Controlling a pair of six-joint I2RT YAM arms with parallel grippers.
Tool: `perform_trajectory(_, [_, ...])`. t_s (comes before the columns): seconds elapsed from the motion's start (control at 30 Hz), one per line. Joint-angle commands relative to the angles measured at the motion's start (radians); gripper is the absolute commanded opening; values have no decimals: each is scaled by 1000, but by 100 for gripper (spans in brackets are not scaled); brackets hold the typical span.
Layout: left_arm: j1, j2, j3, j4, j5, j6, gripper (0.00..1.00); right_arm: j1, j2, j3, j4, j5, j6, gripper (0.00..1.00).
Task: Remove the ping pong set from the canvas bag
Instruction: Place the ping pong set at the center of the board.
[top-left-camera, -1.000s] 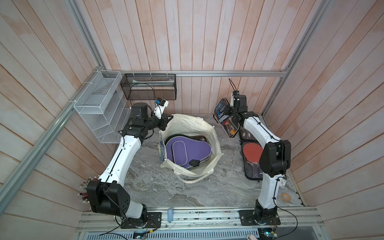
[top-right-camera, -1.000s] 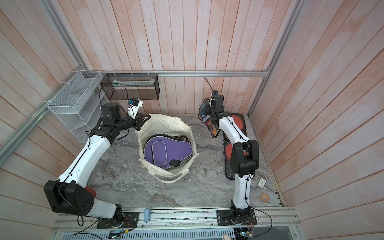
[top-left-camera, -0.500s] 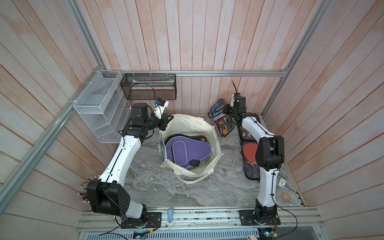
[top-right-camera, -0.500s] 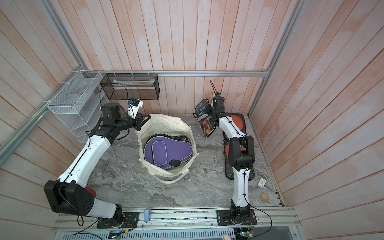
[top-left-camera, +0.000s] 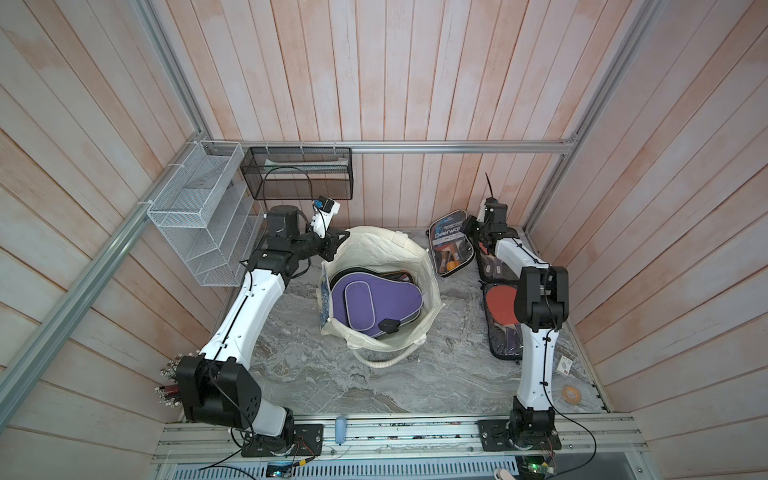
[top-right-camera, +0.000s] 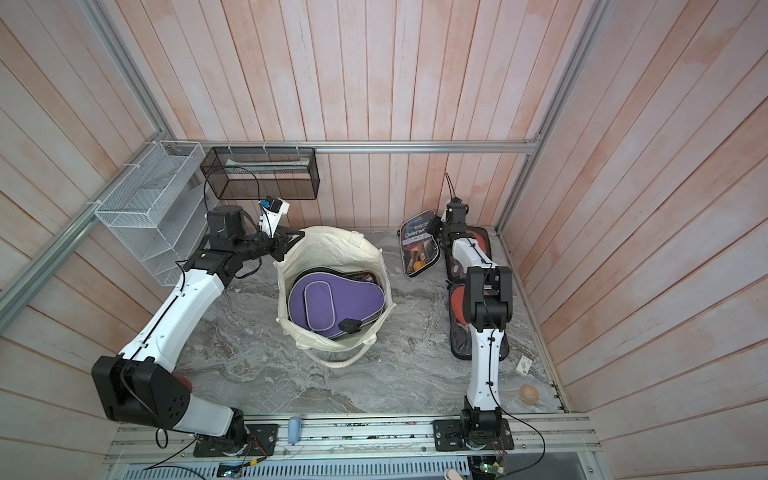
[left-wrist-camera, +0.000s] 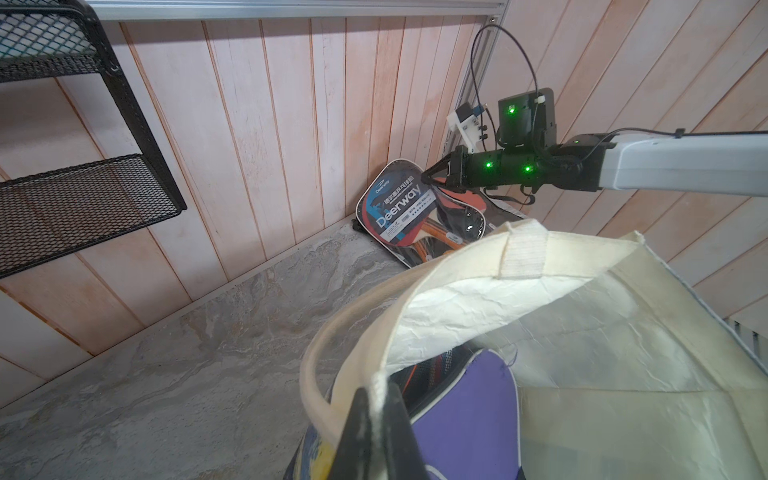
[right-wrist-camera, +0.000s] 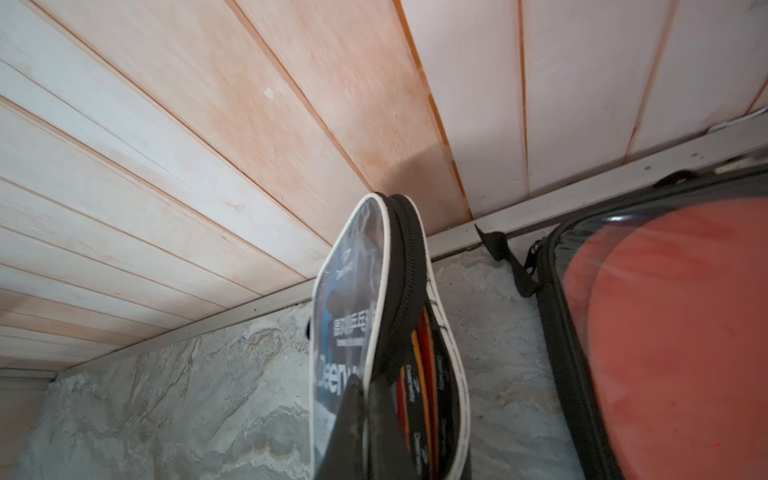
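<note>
A robotics lab cell was indicated: a left arm (top-left-camera: 249, 307) and a right arm (top-left-camera: 536, 357) were bolted to an aluminium rail (top-left-camera: 415, 432), and a marble-patterned tabletop (top-left-camera: 311, 374) was boxed in by plank walls (top-left-camera: 374, 83).

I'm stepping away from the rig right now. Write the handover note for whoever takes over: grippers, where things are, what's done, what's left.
Left gripper: shut on the rim of the canvas bag, keeping its mouth open.
Right gripper: shut on the edge of the Deerway ping pong set, outside the bag, near the back wall.
Done: that set is out. Clear paddle cases lie on the table to the right.
Left: set it down and release. A purple paddle case is in the bag, with a dark case under it.
</note>
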Motion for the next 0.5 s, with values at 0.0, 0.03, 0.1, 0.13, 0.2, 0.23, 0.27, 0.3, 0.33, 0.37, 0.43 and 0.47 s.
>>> perform_trajectory(0.0, [-13,1,50,100,41,-8,0,10,55,58,-11,-60,-30,0])
perform_trajectory(0.03, [-14,4,51,101,42,-8,0,10,67,69,-19,-60,-36,0])
perform_trajectory(0.1, [-15,8,54,98,40,-8,0,9,80,77,-27,-56,-40,0])
perform_trajectory(0.13, [-16,10,56,98,40,-7,0,7,83,76,-28,-52,-39,0])
perform_trajectory(0.2, [-17,13,58,96,39,-8,0,3,85,70,-27,-45,-40,0])
perform_trajectory(0.23, [-18,14,58,98,38,-7,0,1,87,67,-28,-39,-40,0])
perform_trajectory(0.27, [-19,16,61,97,39,-8,0,-3,89,65,-30,-34,-38,0])
perform_trajectory(0.3, [-19,17,61,97,39,-8,0,-7,89,61,-31,-31,-36,0])
perform_trajectory(0.33, [-19,18,60,98,39,-7,0,-12,89,55,-30,-26,-33,0])
perform_trajectory(0.37, [-20,19,58,97,39,-8,0,-18,87,48,-29,-22,-31,0])
perform_trajectory(0.43, [-20,17,55,96,39,-8,0,-27,82,36,-25,-21,-31,0])
perform_trajectory(0.47, [-21,18,52,95,39,-9,0,-32,79,32,-25,-18,-33,0])
